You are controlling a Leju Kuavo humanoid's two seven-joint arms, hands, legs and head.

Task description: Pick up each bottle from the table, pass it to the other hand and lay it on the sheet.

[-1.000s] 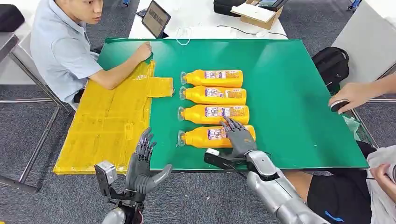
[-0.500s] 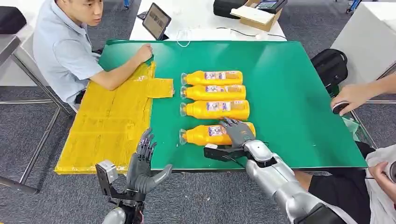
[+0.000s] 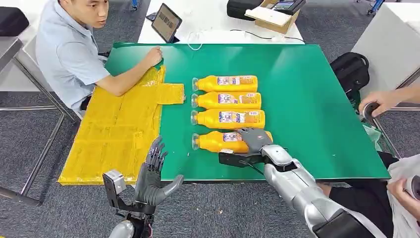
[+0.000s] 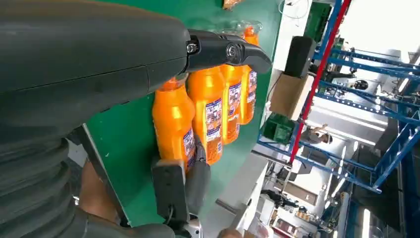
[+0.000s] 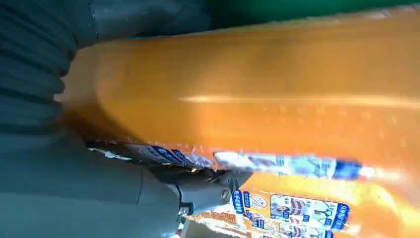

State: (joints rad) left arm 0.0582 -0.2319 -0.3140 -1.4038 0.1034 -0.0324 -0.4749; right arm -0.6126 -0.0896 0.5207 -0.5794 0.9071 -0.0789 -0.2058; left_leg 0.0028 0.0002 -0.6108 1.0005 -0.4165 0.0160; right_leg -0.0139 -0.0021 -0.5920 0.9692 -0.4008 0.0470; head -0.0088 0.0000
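Several orange bottles lie side by side on the green table [image 3: 307,99], caps pointing at the yellow sheet [image 3: 116,129]. My right hand [image 3: 255,140] is curled over the base half of the nearest bottle [image 3: 213,142], which still lies on the table. In the right wrist view that bottle [image 5: 272,89] sits against the palm, with the fingers [image 5: 198,191] round its label side. My left hand [image 3: 154,171] is held up at the table's front edge beside the sheet, fingers spread and holding nothing. The left wrist view looks past the left hand [image 4: 99,64] at the bottle row [image 4: 208,109].
A seated person [image 3: 69,54] at the far left rests a hand on the sheet's far corner. Another person's hand [image 3: 379,101] is at the table's right edge. A tablet [image 3: 166,21] and a box stand on the white table behind. A black bag [image 3: 351,69] lies on the floor at right.
My right hand has sunk from spread fingers above the nearest bottle to fingers wrapped over it. The bottle has shifted slightly. The left hand has stayed put.
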